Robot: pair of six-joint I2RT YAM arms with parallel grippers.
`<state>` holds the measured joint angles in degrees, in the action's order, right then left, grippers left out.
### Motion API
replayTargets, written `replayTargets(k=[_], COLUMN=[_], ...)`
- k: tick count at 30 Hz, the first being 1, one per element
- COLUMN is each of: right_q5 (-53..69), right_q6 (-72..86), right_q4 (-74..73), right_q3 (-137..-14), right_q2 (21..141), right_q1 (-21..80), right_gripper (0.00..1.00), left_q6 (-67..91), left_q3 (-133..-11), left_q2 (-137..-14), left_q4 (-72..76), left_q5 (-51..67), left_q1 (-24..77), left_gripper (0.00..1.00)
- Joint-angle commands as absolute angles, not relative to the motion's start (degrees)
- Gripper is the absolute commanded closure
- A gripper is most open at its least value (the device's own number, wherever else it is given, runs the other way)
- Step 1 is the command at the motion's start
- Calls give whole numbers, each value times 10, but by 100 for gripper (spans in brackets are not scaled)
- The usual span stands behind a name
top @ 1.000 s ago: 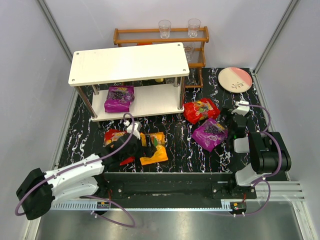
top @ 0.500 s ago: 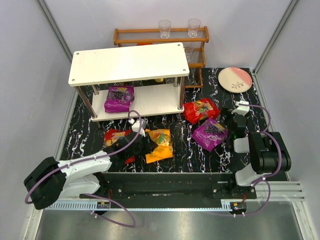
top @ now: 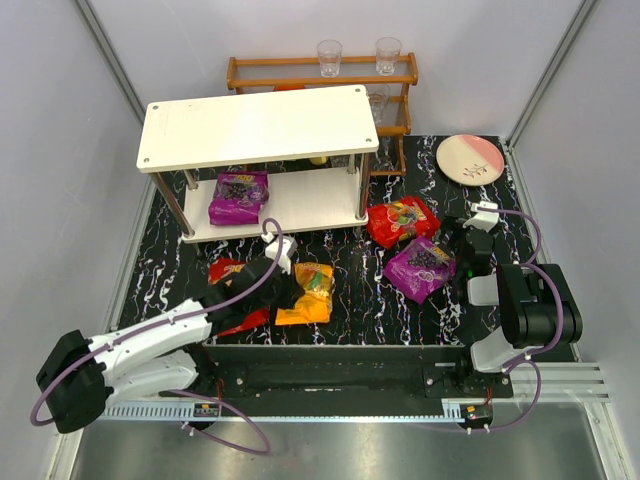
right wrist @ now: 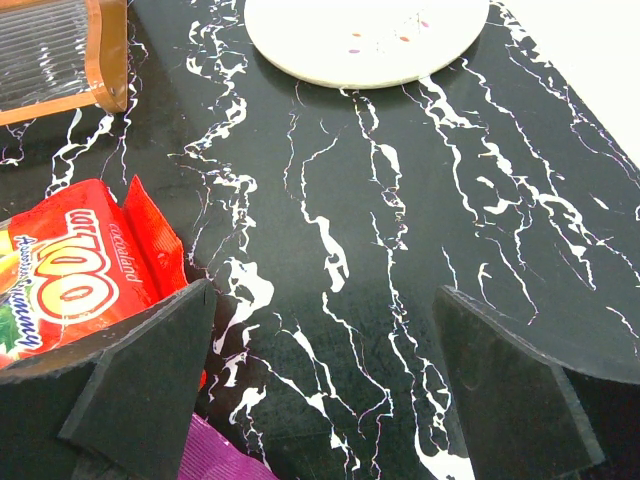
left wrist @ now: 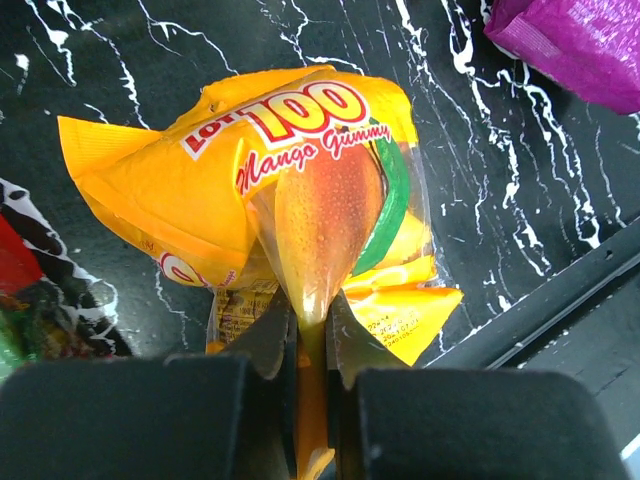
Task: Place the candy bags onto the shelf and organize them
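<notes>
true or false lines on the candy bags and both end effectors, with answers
1. The left end effector is shut on the orange bag. True.
2. The right end effector holds a red bag. False: the right end effector is open and holds nothing; the red bag lies beside it.
3. One purple bag lies on the lower board of the white shelf. True.
4. Two bags sit on the shelf's top board. False: no bag is on it.

I see bare black marbled tabletop (top: pixel 335 248) between the orange glossy candy bag (top: pixel 308 293) and the white two-tier shelf (top: pixel 260 125). Its lower board (top: pixel 315 200) is open right of the purple glossy bag (top: pixel 238 197); silver metal legs (top: pixel 361 195) flank the front.
</notes>
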<state>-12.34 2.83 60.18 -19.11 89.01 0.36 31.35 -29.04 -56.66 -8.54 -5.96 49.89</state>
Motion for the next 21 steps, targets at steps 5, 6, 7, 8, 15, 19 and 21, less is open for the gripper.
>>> replayTargets(k=[5, 6, 7, 8, 15, 19, 21], right_q5=[-117, -118, -118, -118, -118, -118, -118], right_q6=[20, 20, 21, 20, 20, 21, 20], right_q4=[627, 627, 627, 627, 627, 627, 626], right_q3=[-205, -205, -205, -205, -205, -205, -205], right_q2=[891, 890, 891, 890, 891, 890, 891], right_q1=[4, 3, 4, 4, 4, 4, 3], right_gripper=[0, 0, 0, 0, 0, 0, 0], left_q6=[215, 214, 213, 212, 205, 198, 193], left_q3=[-352, -353, -354, -352, -360, -367, -367], left_q2=[-537, -535, -528, -522, -476, -456, -447], left_q4=[-89, -88, -83, -81, -82, -87, -86], left_q5=[-7, -4, -3, -3, -11, -16, -17], left_q1=[501, 502, 501, 501, 501, 501, 500], left_gripper=[100, 100, 100, 100, 100, 100, 100])
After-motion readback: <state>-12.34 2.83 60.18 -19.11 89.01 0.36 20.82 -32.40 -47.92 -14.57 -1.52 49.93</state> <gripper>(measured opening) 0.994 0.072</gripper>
